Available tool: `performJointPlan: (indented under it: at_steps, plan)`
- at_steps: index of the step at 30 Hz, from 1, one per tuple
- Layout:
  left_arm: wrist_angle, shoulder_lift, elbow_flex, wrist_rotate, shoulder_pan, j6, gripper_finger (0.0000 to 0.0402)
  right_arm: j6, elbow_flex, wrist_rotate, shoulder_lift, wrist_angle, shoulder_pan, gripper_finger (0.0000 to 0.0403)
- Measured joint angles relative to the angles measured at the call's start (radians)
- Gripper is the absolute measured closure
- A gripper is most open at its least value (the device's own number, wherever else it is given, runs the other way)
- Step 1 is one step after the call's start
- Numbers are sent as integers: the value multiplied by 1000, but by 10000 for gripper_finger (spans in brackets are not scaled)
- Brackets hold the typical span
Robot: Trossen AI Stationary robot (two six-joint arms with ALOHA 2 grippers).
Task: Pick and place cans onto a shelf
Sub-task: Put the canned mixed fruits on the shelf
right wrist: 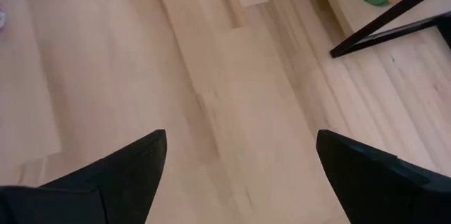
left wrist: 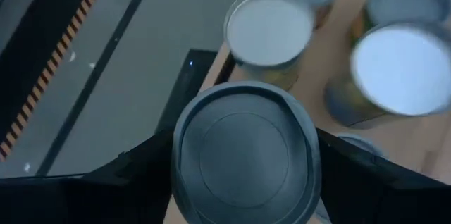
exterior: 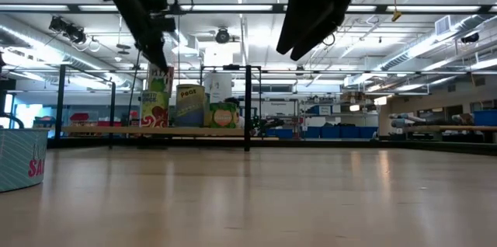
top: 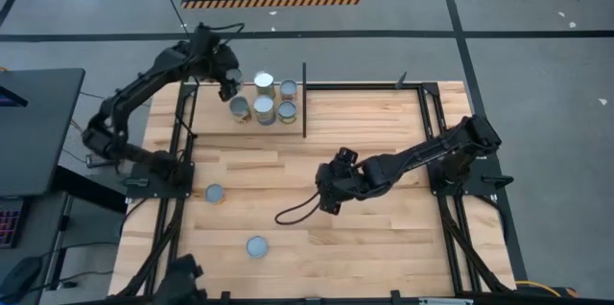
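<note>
My left gripper (top: 230, 82) is at the far left of the table, over the shelf (top: 206, 118), shut on a can whose grey round top (left wrist: 243, 153) fills the left wrist view. Several more cans (top: 265, 108) stand upright on their bases on the shelf just beyond it; they also show as a group of cans (exterior: 190, 106) in the low view. Two cans, one can (top: 215, 193) and another can (top: 256, 246), stand on the tabletop near the left. My right gripper (top: 329, 195) hovers open over bare wood at mid-table, nothing between its fingers (right wrist: 141, 168). My left gripper pinches the can's side wall (left wrist: 176, 164) just below the top rim, one finger on each opposite side. The fingers (left wrist: 359, 171) come slanting down from above. The can stays upright, top up; its lower part is hidden, so I cannot tell whether it touches the shelf.
A black upright post (top: 305, 101) marks the shelf's right end, with black frame rails (top: 182, 123) along the table's sides. A loose black cable loop (top: 297, 211) lies by the right gripper. Bare wood (top: 384, 247) spreads across the near right.
</note>
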Motion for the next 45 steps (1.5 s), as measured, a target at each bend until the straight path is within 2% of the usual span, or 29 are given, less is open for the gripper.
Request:
performJointPlan:
  at_steps: [7, 20, 25, 30, 35, 45]
  plan:
    - [29, 120, -1, -50, 40, 90, 118, -23, 0, -13, 0, 0, -21, 29]
    - [56, 216, 0, 129, 88, 166, 118, -41, 0, -45, 0, 0, -35, 29]
    - [72, 248, 0, 148, 79, 208, 118, -41, 0, -45, 0, 0, -35, 29]
    - [74, 256, 0, 153, 73, 222, 117, -40, 0, -45, 0, 0, -35, 29]
    - [72, 256, 0, 148, 57, 187, 94, -38, 0, -45, 0, 0, -45, 29]
    - [65, 255, 1, 76, 23, 164, 83, -43, 0, -45, 0, 0, -53, 29]
